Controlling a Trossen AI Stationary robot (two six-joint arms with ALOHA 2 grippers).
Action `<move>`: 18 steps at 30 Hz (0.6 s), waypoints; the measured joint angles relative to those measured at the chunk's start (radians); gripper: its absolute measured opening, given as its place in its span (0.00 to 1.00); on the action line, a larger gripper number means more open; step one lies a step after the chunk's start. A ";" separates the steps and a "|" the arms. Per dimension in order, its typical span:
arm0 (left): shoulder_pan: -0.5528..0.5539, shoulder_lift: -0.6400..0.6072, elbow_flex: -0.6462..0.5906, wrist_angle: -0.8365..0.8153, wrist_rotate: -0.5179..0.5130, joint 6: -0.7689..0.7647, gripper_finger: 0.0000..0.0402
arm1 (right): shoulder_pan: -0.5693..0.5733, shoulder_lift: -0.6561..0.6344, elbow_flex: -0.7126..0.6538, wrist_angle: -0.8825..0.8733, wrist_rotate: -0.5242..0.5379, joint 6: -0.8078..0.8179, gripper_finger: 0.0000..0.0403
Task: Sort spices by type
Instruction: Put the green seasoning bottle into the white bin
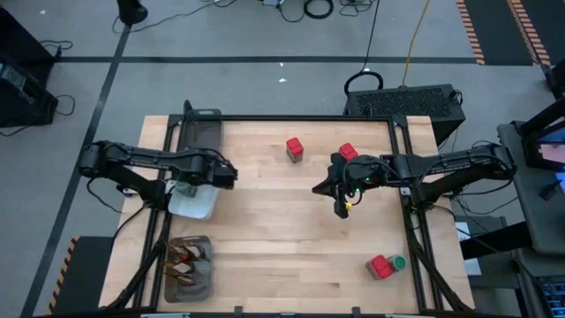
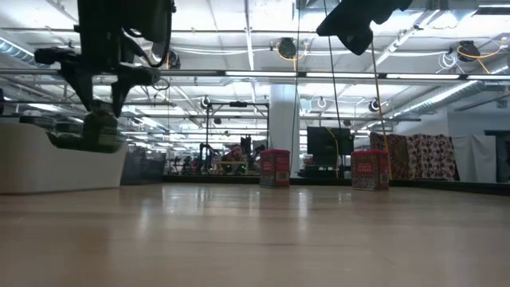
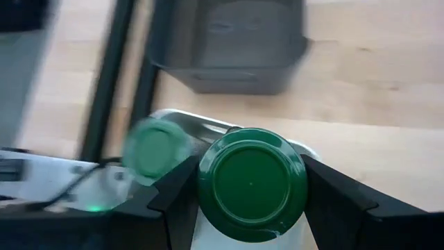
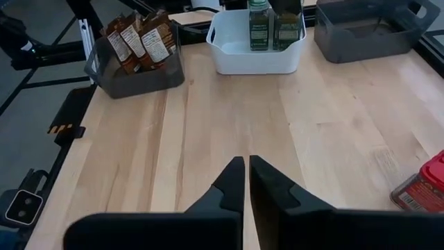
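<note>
1. Sorting looks well under way but unfinished. The brown sachets (image 4: 139,43) stand together in a grey mesh tray (image 4: 170,73) at the left front of the table (image 1: 282,238)
2. A white dish (image 4: 229,59) beside that tray holds one green-lidded jar (image 3: 154,149). The second grey tray (image 4: 361,38), at the far left, appears empty
3. Left to sort, judging by the overhead view: one red box (image 1: 295,148) near the far middle, another red box (image 1: 348,152) just beside the right arm, and a third red box (image 1: 380,266) touching a loose green-lidded jar (image 1: 398,262) at the right front
4. The left gripper (image 3: 250,201) hangs over the white dish, its fingers clamped on the sides of a jar with a green lid (image 3: 251,182), apparently about to set it down
5. The right gripper (image 4: 247,182) reaches toward mid-table, raised above bare wood, its fingers pressed together and holding nothing; the nearest red box lies off to its side, untouched
</note>
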 joint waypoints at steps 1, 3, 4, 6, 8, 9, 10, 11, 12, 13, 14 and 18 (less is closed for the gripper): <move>0.000 0.000 0.000 0.022 0.004 0.006 0.53 | 0.000 0.000 0.000 -0.001 0.000 0.001 0.01; -0.002 0.000 0.000 0.044 0.008 0.006 0.53 | 0.000 0.000 0.000 -0.002 0.000 0.001 0.00; -0.003 0.000 0.000 0.053 0.009 0.006 0.53 | 0.000 0.000 0.000 -0.003 0.000 0.001 0.00; -0.003 0.000 0.000 0.065 0.010 0.006 0.53 | 0.000 0.000 0.000 -0.002 0.000 0.001 0.00; -0.003 0.000 0.000 0.067 0.009 0.006 0.53 | 0.000 0.000 0.000 -0.002 0.000 0.001 0.00; -0.003 0.002 0.000 0.067 0.010 0.006 0.53 | 0.000 0.000 0.000 -0.002 0.000 0.001 0.00; -0.003 0.007 0.000 0.066 0.012 0.006 0.53 | 0.000 0.000 0.000 -0.002 0.000 0.001 0.00; -0.003 0.009 0.000 0.064 0.015 0.006 0.53 | 0.000 0.000 0.000 -0.002 0.000 0.001 0.00; -0.003 0.009 -0.003 0.064 0.016 0.006 0.53 | 0.000 0.000 0.000 -0.002 0.000 0.001 0.00; -0.003 0.008 -0.009 0.066 0.017 0.005 0.53 | 0.000 0.000 0.000 -0.002 0.000 0.001 0.00; -0.003 0.008 -0.016 0.070 0.021 0.003 0.53 | 0.000 0.000 0.000 -0.002 0.000 0.001 0.00; -0.003 0.008 -0.041 0.075 0.045 -0.002 0.53 | 0.000 0.000 0.000 -0.003 0.000 0.001 0.00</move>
